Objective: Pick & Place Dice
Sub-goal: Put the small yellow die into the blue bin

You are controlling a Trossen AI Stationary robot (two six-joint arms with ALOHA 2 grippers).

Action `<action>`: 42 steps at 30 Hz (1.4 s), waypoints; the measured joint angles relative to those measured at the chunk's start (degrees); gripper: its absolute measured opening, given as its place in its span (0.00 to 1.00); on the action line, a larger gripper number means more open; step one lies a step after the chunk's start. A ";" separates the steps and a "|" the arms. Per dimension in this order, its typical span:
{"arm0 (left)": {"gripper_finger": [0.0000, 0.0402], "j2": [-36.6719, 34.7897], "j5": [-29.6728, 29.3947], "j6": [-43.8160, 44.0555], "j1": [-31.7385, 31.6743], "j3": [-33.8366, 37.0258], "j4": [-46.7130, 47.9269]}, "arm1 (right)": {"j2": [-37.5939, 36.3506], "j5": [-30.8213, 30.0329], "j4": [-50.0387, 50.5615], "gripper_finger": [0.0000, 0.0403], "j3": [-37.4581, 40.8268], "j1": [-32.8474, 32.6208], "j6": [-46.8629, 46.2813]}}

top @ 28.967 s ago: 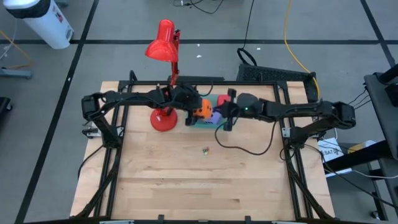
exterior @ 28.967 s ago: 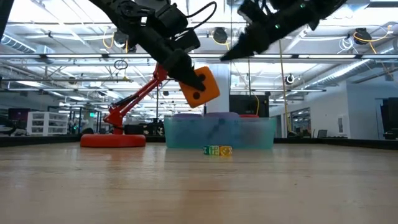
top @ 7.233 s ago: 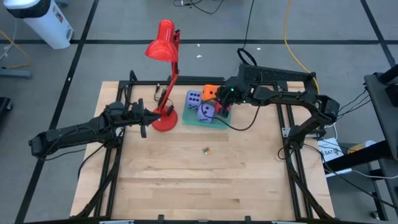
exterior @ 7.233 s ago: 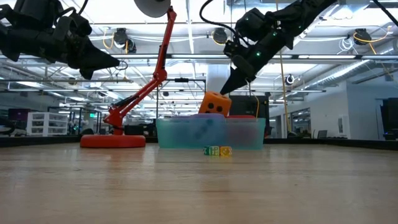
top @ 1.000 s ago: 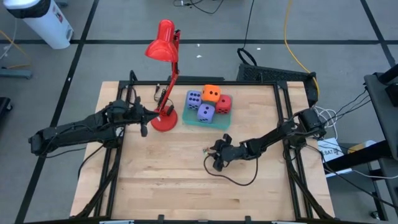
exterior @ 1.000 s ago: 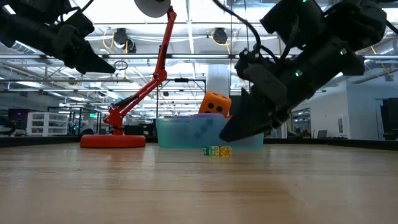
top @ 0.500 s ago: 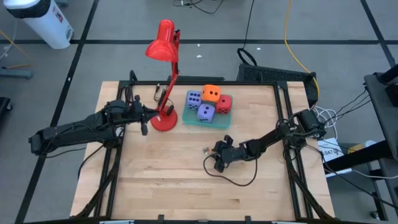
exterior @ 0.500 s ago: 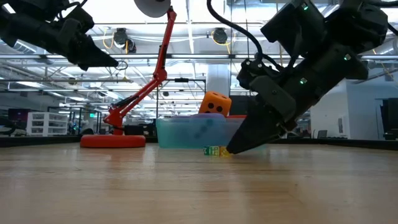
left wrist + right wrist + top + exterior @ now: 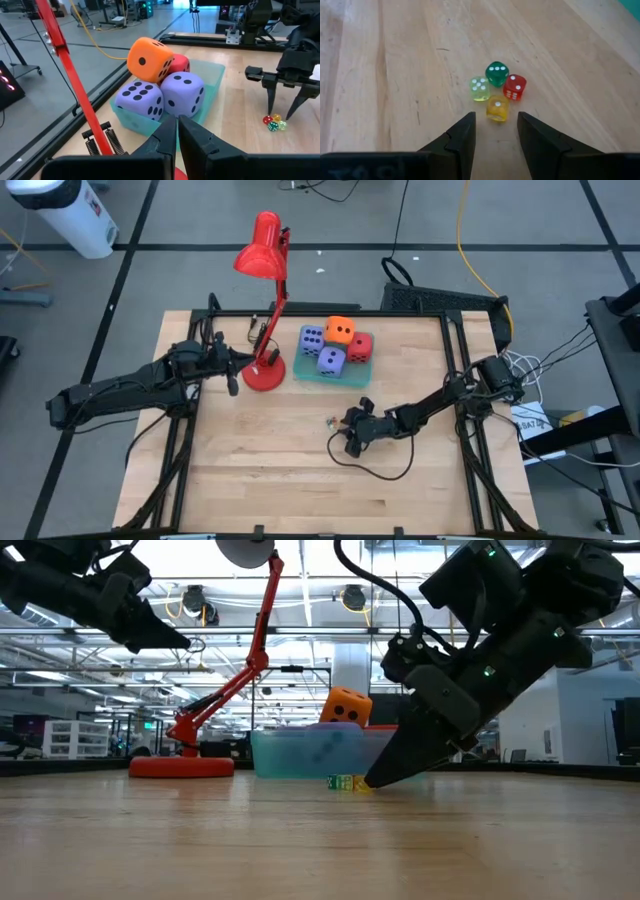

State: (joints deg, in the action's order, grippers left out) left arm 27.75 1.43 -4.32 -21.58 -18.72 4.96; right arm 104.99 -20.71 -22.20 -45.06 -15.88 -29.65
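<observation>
Four big dice sit in a teal tray (image 9: 308, 374) at the table's far middle: two purple ones (image 9: 311, 338) (image 9: 331, 360), a red one (image 9: 360, 346), and an orange one (image 9: 340, 331) resting on top of the others. My left gripper (image 9: 232, 381) hangs shut above the table, left of the lamp base, facing the tray (image 9: 212, 75). My right gripper (image 9: 496, 121) stands open low over the table's middle. Its fingertips are just short of a cluster of tiny dice (image 9: 495, 90), and nothing lies between them.
A red desk lamp stands with its base (image 9: 262, 372) left of the tray, and its head (image 9: 258, 248) reaches past the far edge. The tiny dice (image 9: 330, 421) lie mid-table. A black cable (image 9: 380, 472) loops on the wood near my right arm. Bare wood lies toward the near edge.
My right gripper has sunk toward the table and edged up to the tiny dice, its fingers now wider apart. It has moved only slightly in the last half second. The big dice in the tray have not moved.
</observation>
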 joint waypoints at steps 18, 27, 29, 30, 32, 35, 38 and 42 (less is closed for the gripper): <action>0.08 0.00 1.21 0.23 0.00 0.00 -1.60 | -0.02 -0.08 -3.23 0.35 0.00 -0.39 -2.36; 0.08 -0.02 1.79 1.38 0.02 -0.02 -2.69 | 0.94 -0.07 -3.45 0.35 0.00 -0.37 -2.86; 0.08 -0.01 2.15 1.48 0.01 -0.02 -2.94 | 0.96 -0.07 -4.07 0.35 0.04 -0.48 -2.86; 0.08 -0.02 2.41 1.49 0.01 -0.02 -2.96 | 0.92 -0.10 -4.99 0.35 0.00 -0.48 -2.81; 0.08 -0.01 2.62 1.52 0.02 -0.02 -3.02 | 1.79 -0.22 -6.21 0.35 -0.14 -0.48 -2.73; 0.08 -0.02 2.88 1.88 0.06 -0.02 -3.11 | 3.68 -1.10 -8.10 0.35 -0.11 -0.57 -2.62; 0.08 0.00 3.09 1.88 0.10 -0.02 -3.05 | 4.88 -0.33 -9.76 0.35 -0.22 -0.48 -2.67; 0.08 0.00 3.30 1.88 0.39 -0.02 -3.11 | 5.42 -0.73 -9.54 0.35 -0.26 -0.68 -3.10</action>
State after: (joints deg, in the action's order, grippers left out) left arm 27.75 4.73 -2.44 -21.19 -18.74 1.85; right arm 110.41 -21.43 -31.73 -45.32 -16.56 -32.75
